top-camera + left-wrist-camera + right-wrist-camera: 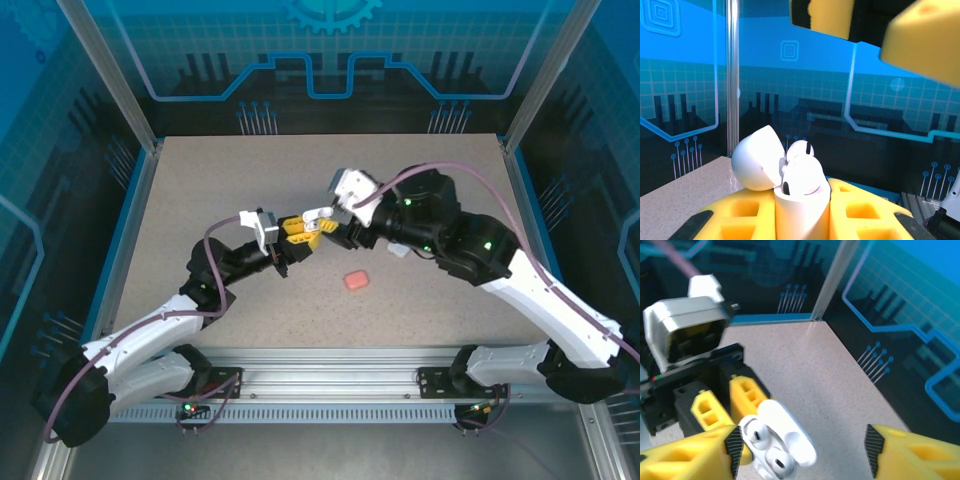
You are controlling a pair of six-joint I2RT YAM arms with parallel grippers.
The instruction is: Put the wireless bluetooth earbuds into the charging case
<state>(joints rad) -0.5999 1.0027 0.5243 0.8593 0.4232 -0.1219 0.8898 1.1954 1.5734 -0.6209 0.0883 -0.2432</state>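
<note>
At the centre of the speckled worktop [200,200], the left gripper [297,231] is clenched on the base of a white charging case [800,212], its yellow fingers [860,215] pressing the shell from either side and holding it upright above the surface. The case's rounded lid [757,159] is flipped back toward 9 o'clock in the left wrist view, and two white earbuds [760,432] sit side by side in the wells, heads up and dark tips showing. The right gripper [802,450] hangs just over the case, released, with its yellow fingers [915,452] spread wide to either side of the case and touching neither the case nor the earbuds. From overhead, the two grippers meet nose to nose, the left arm reaching in from 7 o'clock and the right arm from 4 o'clock. A closed salmon-pink case [355,281] lies alone on the worktop at about 5 o'clock from the held case, well apart from both grippers. A small white object [397,250], too small to identify, lies beside the right arm at 4 o'clock.
</note>
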